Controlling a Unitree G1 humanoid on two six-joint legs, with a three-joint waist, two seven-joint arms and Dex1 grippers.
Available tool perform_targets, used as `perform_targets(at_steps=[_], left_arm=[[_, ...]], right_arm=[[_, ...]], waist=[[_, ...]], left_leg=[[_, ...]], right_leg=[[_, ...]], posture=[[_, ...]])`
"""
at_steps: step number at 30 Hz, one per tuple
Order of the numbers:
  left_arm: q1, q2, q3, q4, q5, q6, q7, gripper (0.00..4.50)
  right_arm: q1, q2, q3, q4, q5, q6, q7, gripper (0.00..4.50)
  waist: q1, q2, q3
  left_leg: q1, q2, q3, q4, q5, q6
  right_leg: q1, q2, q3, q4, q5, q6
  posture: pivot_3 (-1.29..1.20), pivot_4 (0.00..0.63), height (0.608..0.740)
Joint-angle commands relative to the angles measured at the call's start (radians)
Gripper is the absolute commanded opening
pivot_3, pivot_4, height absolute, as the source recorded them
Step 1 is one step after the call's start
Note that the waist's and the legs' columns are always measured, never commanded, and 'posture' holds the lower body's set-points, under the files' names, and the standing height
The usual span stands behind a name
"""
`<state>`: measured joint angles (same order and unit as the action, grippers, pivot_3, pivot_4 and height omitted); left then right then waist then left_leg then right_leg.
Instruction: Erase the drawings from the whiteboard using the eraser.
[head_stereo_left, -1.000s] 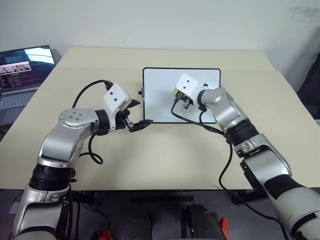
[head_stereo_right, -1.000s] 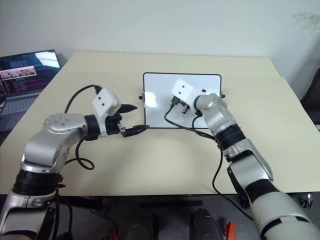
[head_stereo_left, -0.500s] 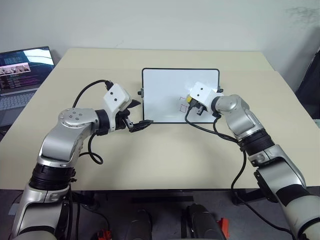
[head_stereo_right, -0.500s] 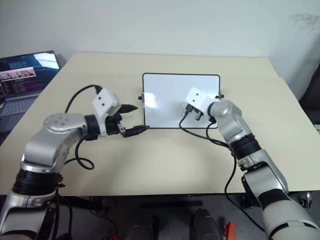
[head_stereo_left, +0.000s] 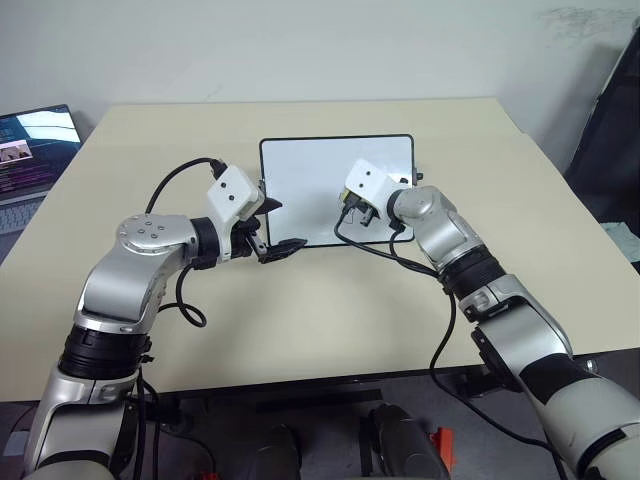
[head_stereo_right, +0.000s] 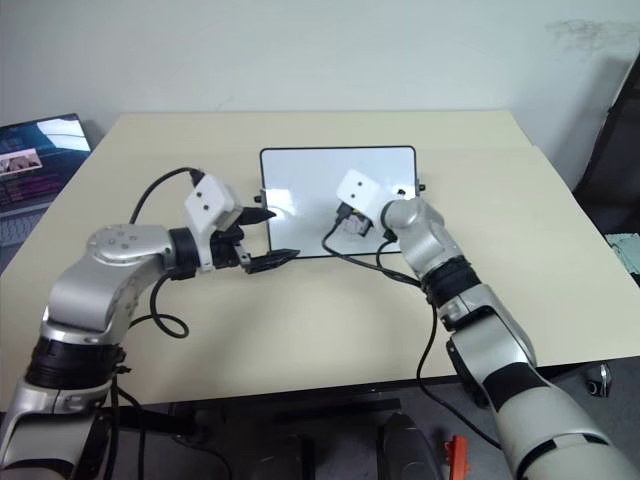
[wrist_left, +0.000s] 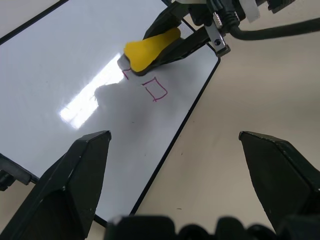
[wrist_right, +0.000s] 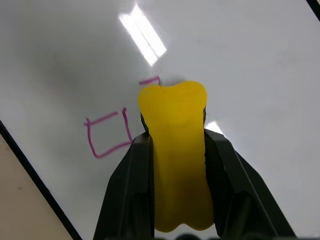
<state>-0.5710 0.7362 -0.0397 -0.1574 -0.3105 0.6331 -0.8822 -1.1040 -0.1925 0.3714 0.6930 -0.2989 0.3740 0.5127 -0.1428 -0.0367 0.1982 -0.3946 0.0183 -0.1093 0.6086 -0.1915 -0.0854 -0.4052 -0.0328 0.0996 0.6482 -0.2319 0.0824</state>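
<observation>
The whiteboard (head_stereo_left: 300, 170) lies flat at the middle of the table. My right gripper (wrist_right: 177, 136) is shut on the yellow eraser (wrist_right: 175, 150), whose front end presses on the board's near right part. Of the drawings, a small red square (wrist_right: 107, 134) sits just beside the eraser, and a short red stroke (wrist_right: 149, 80) pokes out past its tip. The left wrist view shows the same eraser (wrist_left: 147, 47) and square (wrist_left: 155, 89). My left gripper (head_stereo_left: 288, 224) hovers open at the board's near left corner, holding nothing.
An open laptop (head_stereo_left: 30, 150) stands at the table's far left. The beige table (head_stereo_left: 300, 320) has free room in front of the board and to its right. A dark object (head_stereo_left: 612, 110) stands off the table's right side.
The camera has turned, shifting the table, board and laptop left in the picture. My right gripper swept the eraser right across the board, then back left next to the square. The left arm kept still.
</observation>
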Motion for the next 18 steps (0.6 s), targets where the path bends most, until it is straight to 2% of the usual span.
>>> perform_targets(at_steps=[1, 8, 18], left_arm=[[-0.006, 0.010, 0.022, -0.037, -0.006, 0.000, 0.006, 4.50], [-0.008, 0.007, 0.021, -0.037, -0.005, 0.000, 0.007, 4.50], [-0.010, 0.004, 0.019, -0.032, -0.003, -0.004, 0.007, 4.50]], right_arm=[[-0.032, 0.029, -0.010, 0.052, -0.005, -0.020, -0.028, 1.01], [-0.089, 0.089, -0.041, 0.123, 0.012, -0.056, -0.082, 1.00], [-0.056, 0.058, -0.037, 0.110, -0.006, -0.053, -0.060, 1.00]], waist=[[0.000, 0.000, 0.000], [0.001, 0.000, 0.000], [0.005, 0.001, 0.001]], left_leg=[[0.000, 0.000, 0.000, 0.000, 0.000, 0.000], [-0.001, 0.005, 0.000, 0.000, 0.000, 0.000], [-0.004, 0.007, -0.001, -0.003, 0.000, -0.001]], right_leg=[[0.000, 0.000, 0.000, 0.000, 0.000, 0.000], [-0.001, 0.005, 0.000, -0.001, 0.001, -0.001], [-0.004, 0.009, 0.000, -0.001, 0.002, -0.001]], posture=[[0.00, 0.150, 0.740], [0.00, 0.150, 0.740], [0.00, 0.150, 0.740]])
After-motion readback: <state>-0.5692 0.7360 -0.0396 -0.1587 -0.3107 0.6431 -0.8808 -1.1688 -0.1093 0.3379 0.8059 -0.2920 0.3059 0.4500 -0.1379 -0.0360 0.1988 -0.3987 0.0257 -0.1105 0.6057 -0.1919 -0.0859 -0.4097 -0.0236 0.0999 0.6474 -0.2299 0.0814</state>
